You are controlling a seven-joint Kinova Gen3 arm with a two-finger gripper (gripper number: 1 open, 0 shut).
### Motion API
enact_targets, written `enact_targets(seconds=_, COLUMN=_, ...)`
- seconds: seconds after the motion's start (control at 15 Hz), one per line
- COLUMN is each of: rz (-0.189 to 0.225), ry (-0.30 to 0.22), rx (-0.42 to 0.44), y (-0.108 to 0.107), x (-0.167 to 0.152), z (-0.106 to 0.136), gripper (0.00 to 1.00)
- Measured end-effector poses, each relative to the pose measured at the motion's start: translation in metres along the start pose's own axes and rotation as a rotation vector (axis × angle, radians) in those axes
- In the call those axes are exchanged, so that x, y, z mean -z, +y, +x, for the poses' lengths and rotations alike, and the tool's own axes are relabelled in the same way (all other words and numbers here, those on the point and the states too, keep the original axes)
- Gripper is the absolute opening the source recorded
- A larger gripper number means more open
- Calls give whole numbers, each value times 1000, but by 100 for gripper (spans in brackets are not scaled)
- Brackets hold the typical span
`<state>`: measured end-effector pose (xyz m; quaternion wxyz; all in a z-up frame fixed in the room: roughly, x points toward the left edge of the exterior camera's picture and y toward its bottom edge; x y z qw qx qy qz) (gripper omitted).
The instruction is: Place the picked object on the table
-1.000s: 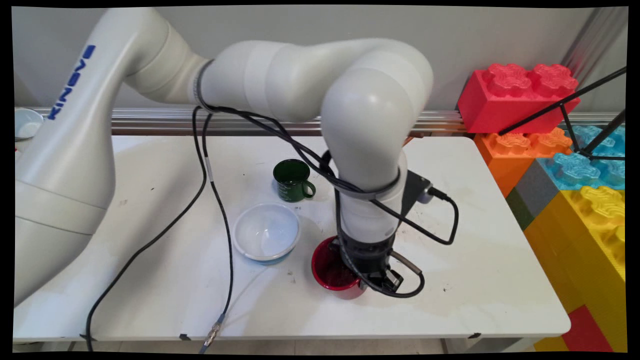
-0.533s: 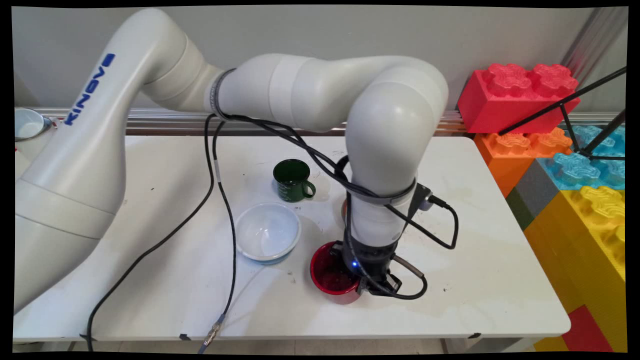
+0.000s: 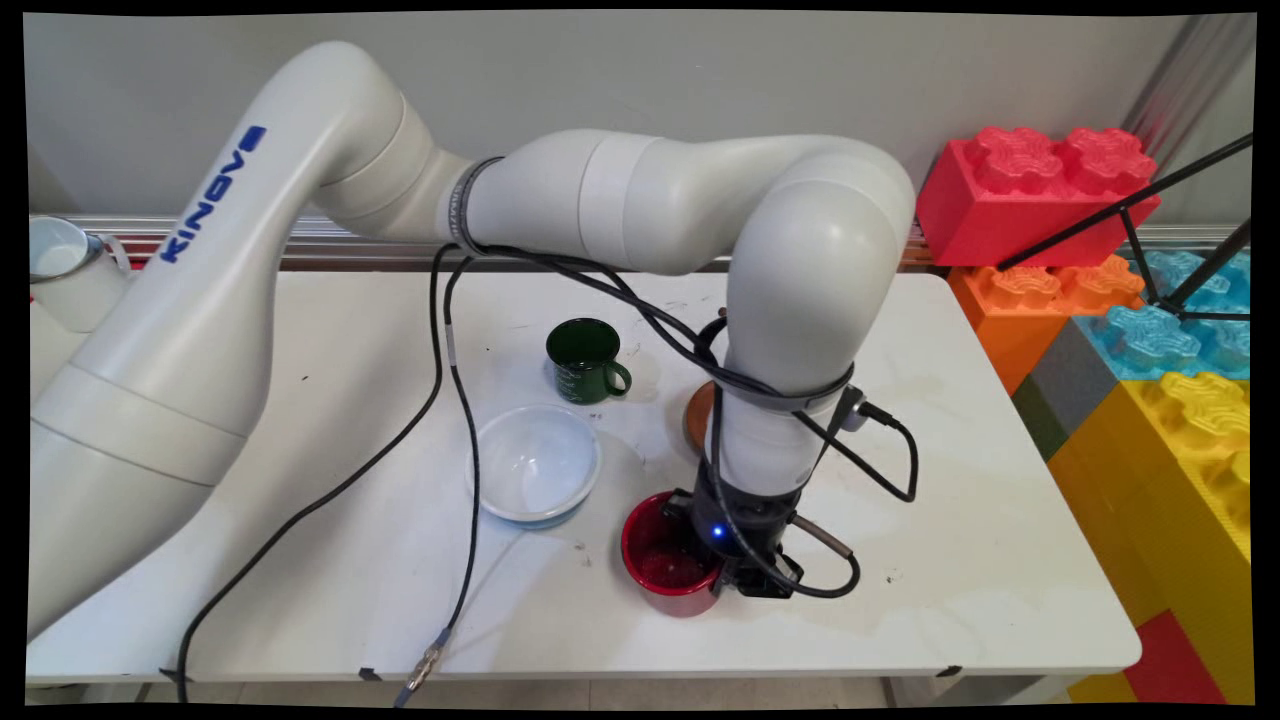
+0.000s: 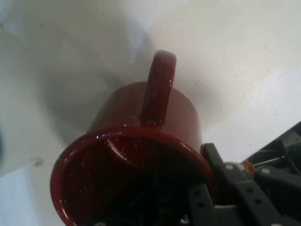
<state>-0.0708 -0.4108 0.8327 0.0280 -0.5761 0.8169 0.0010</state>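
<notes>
Red enamel is what you should look at first: the red mug (image 3: 668,560) stands upright on the counter (image 3: 980,590), near the front edge and a little right of the middle. The claw (image 3: 745,580) comes down from straight above and sits at the mug's right side, right at the rim. In the hand view the red mug (image 4: 141,155) fills the lower half of the picture, and black linkage of the claw (image 4: 207,207) lies over the rim, with parts of it inside the mouth and parts outside the wall. So the wall seems to be between the two sides of the claw, but you cannot tell from these pictures if it is closed on the wall or only around it.

The handle (image 4: 159,87) points away from the claw in the hand view, on the far side of the mug's body, and nothing touches it.

Going outward, the white bowl (image 3: 535,465) stands just left of the mug and slightly further back, apart from it. The green mug (image 3: 585,360) is behind the bowl, toward the counter's middle. A brown round thing (image 3: 697,418) shows only partly behind the wrist. A white cup (image 3: 60,270) stands at the back-left corner, well apart.
</notes>
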Motion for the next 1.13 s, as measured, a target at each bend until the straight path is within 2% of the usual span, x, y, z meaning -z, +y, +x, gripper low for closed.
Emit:
enact_targets(seconds=0.47, rz=4, ry=-26, rx=-3, y=-3, x=-9, z=8, gripper=0)
enact_targets(seconds=0.53, rz=4, ry=-27, rx=-3, y=-3, x=-9, z=9, gripper=100)
enact_targets(seconds=1.13, rz=6, ry=-4, rx=-9, y=-11, x=-11, z=17, gripper=100)
